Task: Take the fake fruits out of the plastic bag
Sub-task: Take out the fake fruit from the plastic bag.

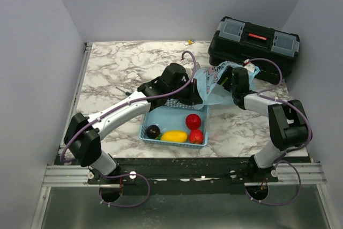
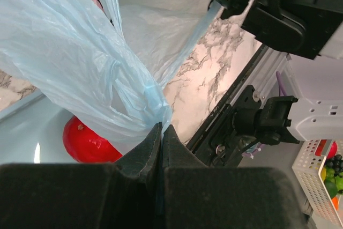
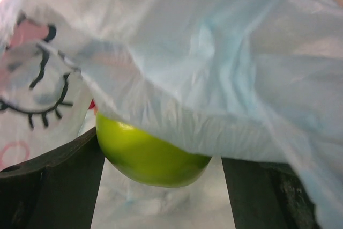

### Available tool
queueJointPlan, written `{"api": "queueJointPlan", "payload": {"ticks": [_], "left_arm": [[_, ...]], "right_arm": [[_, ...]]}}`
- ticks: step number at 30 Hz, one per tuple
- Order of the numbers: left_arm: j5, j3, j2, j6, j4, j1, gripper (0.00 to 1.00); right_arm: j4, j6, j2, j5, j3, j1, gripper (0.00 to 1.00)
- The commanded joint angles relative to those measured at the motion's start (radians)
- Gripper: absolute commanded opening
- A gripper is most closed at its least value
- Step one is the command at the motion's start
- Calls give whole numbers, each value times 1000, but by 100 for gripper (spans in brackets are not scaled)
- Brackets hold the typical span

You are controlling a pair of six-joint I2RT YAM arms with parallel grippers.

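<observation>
The light-blue plastic bag (image 1: 211,87) with its cartoon print hangs between my two grippers, above the far right corner of the blue basket (image 1: 147,124). My left gripper (image 1: 196,98) is shut on a pinched fold of the bag (image 2: 80,52), its fingertips (image 2: 162,128) pressed together. My right gripper (image 1: 234,86) is inside the bag (image 3: 214,52). A green apple (image 3: 150,156) sits between its fingers and fills the gap; bag film hides the fingertips. The red apple (image 1: 193,121), also seen in the left wrist view (image 2: 88,143), the yellow fruit (image 1: 174,136) and a second red apple lie in the basket. A grape bunch is in a white basket at the right edge of the left wrist view.
A dark plum (image 1: 153,131) lies in the basket's near left corner. A black toolbox (image 1: 254,44) stands at the back right, just behind the bag. A small yellow item (image 1: 188,42) lies at the table's far edge. Marble tabletop (image 1: 118,68) stretches to the left.
</observation>
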Motion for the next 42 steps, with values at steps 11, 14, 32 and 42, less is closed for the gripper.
{"api": "queueJointPlan", "payload": {"ticks": [11, 14, 32, 42], "left_arm": [[-40, 39, 16, 28, -43, -30, 0], [-51, 67, 29, 38, -64, -46, 0], [-45, 60, 58, 32, -56, -111, 0], [-62, 83, 85, 44, -63, -90, 0]], "right_arm": [[-170, -42, -222, -302, -83, -5, 1], [-97, -60, -213, -398, -101, -5, 1], [48, 309, -162, -151, -22, -5, 1], [-212, 442, -250, -290, 50, -7, 1]]}}
